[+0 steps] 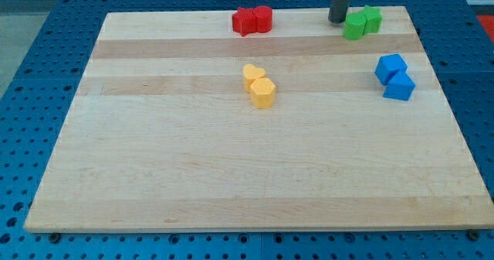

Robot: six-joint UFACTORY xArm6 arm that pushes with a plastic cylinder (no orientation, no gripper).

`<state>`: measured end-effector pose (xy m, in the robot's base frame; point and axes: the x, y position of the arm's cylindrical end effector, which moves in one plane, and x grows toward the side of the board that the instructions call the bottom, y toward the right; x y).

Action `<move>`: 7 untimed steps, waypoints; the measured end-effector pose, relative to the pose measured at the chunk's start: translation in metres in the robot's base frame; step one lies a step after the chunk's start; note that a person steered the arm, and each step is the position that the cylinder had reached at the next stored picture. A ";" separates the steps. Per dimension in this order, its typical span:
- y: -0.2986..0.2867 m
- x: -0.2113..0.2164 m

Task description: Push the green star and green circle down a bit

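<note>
The green star and the green circle sit touching each other near the board's top right edge. The circle is on the left and slightly lower, the star on the right. My tip stands just left of the green circle, very close to it or touching it. The dark rod rises out of the view's top.
Two red blocks touch at the top centre. A yellow heart and a yellow hexagon touch near the middle. Two blue blocks sit at the right. The wooden board lies on a blue perforated table.
</note>
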<state>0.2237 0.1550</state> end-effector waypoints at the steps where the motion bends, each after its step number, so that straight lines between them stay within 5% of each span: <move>1: 0.000 0.000; 7: 0.051 -0.029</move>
<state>0.1951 0.2062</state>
